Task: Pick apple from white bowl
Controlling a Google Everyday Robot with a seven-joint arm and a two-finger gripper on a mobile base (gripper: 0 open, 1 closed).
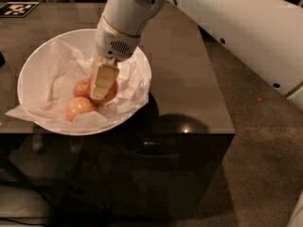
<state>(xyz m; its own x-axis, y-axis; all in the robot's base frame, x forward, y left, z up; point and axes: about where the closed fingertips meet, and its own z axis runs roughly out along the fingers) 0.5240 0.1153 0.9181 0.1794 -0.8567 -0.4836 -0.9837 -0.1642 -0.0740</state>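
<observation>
The white bowl (33, 65), lined with crumpled white paper, stands on the dark table at the left. Two of the three apples lie in it. The reddest apple (112, 91) is held and being lifted, mostly covered by my gripper (103, 83), which reaches down from the white arm straight onto it. A duller red apple (80, 86) lies to its left. A paler yellow-pink apple (78, 108) lies in front, nearer the bowl's front rim.
The dark glossy table (189, 79) ends at its front edge just below the bowl and at its right edge beyond the arm. A black-and-white marker tag (18, 8) lies at the far left corner. Brown floor (255, 164) is at the right.
</observation>
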